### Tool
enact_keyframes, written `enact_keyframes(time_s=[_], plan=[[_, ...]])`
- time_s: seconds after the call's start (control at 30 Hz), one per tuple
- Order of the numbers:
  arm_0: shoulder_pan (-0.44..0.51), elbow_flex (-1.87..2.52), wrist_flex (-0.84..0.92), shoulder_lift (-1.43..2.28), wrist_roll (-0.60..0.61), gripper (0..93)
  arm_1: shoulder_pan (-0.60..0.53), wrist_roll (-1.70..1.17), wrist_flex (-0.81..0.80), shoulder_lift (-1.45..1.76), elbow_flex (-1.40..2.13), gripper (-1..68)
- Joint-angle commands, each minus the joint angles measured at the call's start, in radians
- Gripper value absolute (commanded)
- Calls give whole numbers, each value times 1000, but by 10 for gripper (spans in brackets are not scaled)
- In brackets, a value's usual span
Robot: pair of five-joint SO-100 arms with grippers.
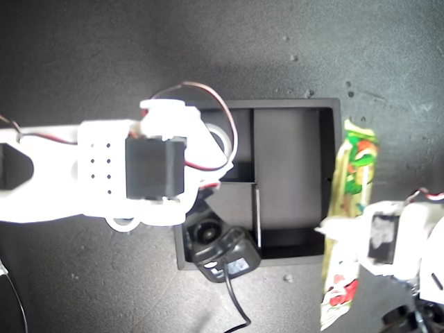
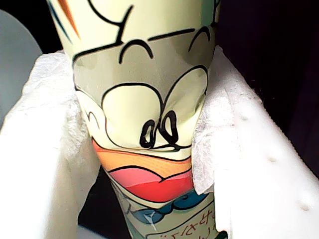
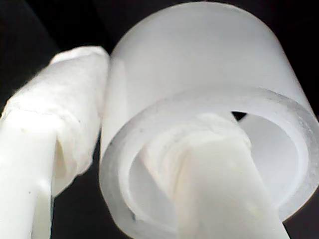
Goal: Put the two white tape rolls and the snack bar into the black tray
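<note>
Tape roll [image 3: 199, 104] comes first, over the tray [image 1: 331, 109], above the small compartment at its far corner on the exterior view's left: my second gripper [image 3: 129, 164] pinches its wall, one finger through the core. Lower it square into the compartment before letting go. Beside the tray on the exterior view's right lies the snack bar [image 1: 355, 163], pinched by my first gripper [image 2: 144, 144]; lift it level toward the long compartment.

The exterior view looks straight down from overhead on the black tray [image 1: 288, 114] and both arms. The first wrist view sits tight against the snack bar [image 2: 144, 114], which also lies at the exterior view's right; the second wrist view is equally close on a white tape roll [image 3: 199, 89].
</note>
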Motion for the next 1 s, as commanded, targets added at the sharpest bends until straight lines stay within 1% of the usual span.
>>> enact_keyframes(time_s=[0.0, 0.2, 0.27, 0.3, 0.33, 0.37, 0.4, 0.43, 0.5, 0.8, 0.87, 0.97], plan=[[8, -51, 18, 15, -12, 2, 8, -6, -23, -69, -124, 16], [11, -43, 18, 23, -17, 2, 14, -2, -41, -75, -109, 17], [11, -40, 18, 25, -17, 4, 12, -2, -40, -75, -103, 33], [11, -37, 18, 28, -17, 17, 9, -5, -32, -75, -100, 82], [14, -35, 18, 31, -18, 54, 2, -11, -18, -75, -97, 189], [17, -31, 20, 35, -18, 95, -6, -14, 2, -75, -95, 276], [23, -25, 20, 43, -17, 120, -12, -14, 20, -75, -92, 338], [26, -20, 20, 51, -17, 137, -15, -11, 38, -75, -91, 379], [32, -14, 20, 61, -14, 159, -17, -8, 61, -75, -84, 412], [25, -8, 20, 104, -5, 168, -6, -11, 109, -75, -80, 401], [6, 77, 21, 212, 6, 166, 14, 2, 181, -75, -137, 374], [-20, 296, 21, 494, 0, 166, 67, 61, 356, -74, -311, 344]])
